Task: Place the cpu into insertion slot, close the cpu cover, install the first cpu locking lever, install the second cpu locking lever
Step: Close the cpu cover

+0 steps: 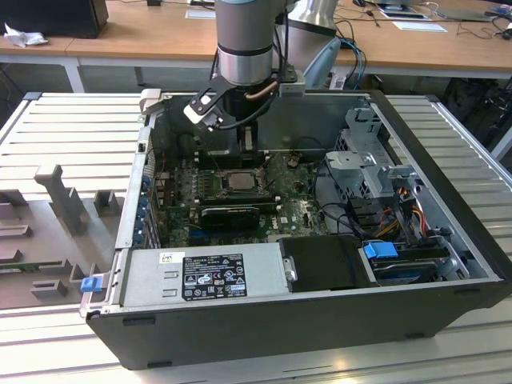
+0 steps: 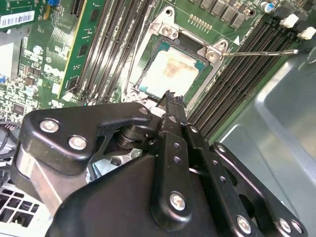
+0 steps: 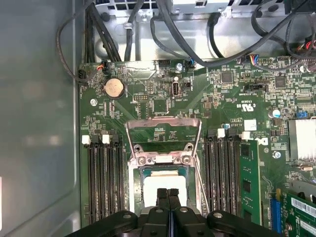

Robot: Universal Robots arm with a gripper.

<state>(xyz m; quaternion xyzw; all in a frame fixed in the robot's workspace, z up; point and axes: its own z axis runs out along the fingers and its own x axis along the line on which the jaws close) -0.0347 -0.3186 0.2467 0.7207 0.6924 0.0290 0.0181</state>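
1. Table of slatted silvery metal (image 1: 64, 120), bearing the computer case and a grey fixture beside it in the exterior view.
2. Open black computer case (image 1: 320, 320) lying on that table, interior exposed from above.
3. Grey cylindrical robot arm (image 1: 244, 32) reaching down into the case from overhead.
4. Green circuit board (image 3: 222, 98) flat on the case floor, crowded with small components.
5. Black metal claw (image 3: 168, 192) low over the middle of the board in both wrist views, both fingers pressed together, nothing visibly held between them.
6. Long black memory slots (image 3: 103, 182) standing in two banks on the board.
7. Thin silvery square cpu cover (image 3: 163, 121) with a central window, swung open and lying back beyond its hinge, green board visible through the window.
8. Square insertion slot (image 3: 136, 177) with a dark frame, set into the board between the two memory banks, uncovered.
9. Small flat square cpu (image 3: 153, 182), pale silvery-beige, seated in the insertion slot directly under the fingertips; unclear whether touched by them.
10. Thin bare metal locking lever (image 2: 256, 52) sticking out sideways from a corner of the slot, across the memory slots.
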